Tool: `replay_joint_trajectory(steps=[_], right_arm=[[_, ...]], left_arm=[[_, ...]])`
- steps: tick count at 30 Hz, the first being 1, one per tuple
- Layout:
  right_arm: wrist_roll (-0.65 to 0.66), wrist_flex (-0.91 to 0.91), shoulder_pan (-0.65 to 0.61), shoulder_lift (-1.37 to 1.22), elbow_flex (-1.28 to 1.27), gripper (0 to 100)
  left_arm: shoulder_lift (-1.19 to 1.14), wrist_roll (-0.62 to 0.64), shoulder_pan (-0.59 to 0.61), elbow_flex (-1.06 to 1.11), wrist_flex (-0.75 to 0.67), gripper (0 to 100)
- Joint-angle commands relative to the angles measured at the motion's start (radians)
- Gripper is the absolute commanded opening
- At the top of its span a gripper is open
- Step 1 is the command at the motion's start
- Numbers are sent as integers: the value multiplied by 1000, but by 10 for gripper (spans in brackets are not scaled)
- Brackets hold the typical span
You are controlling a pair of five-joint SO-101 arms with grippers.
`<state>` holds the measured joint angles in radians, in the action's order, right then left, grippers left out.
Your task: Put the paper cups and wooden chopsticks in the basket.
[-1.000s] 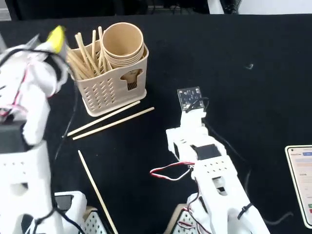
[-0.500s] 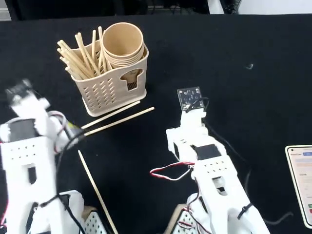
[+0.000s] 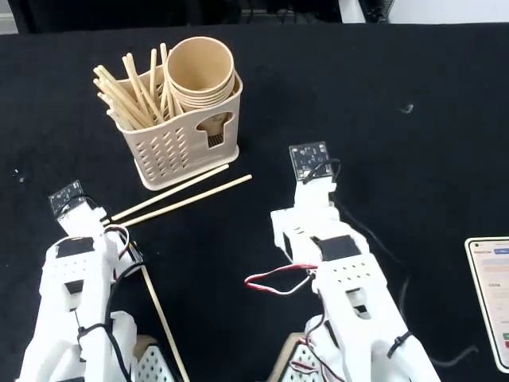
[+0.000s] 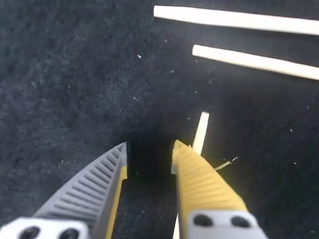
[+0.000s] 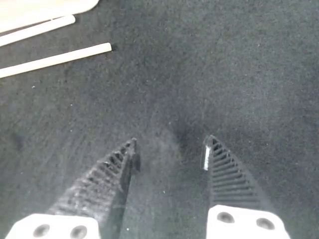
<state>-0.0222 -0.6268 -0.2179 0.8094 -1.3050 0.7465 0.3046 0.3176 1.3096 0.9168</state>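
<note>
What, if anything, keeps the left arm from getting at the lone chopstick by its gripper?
Probably yes, nothing does: the left gripper is open, and the lone chopstick lies bare beside its yellow finger, outside the gap.

Black cloth-covered table (image 3: 413, 159), pale wall strip (image 3: 445, 9) at far corner

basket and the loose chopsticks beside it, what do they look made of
The basket is probably moulded plastic, matt beige; its wall has even rows of slots. The loose chopsticks are likely bare wood or bamboo: pale, matt, unpainted.
</note>
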Motion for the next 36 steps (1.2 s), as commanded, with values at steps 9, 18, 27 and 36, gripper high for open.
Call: replay_joint_trajectory(steps=[9,18,27,36], right_arm=[[-6,17,-9,35,2,215],[-6,17,-9,35,2,215],[-6,17,-9,35,2,215],[-6,17,-9,35,-4,215]], left_arm=[[-11,12,21,-325,293,153],[-14,15,-77,-110,94,153],[-8,44,-82,-10,-46,153],[-12,78,-124,-223,190,220]])
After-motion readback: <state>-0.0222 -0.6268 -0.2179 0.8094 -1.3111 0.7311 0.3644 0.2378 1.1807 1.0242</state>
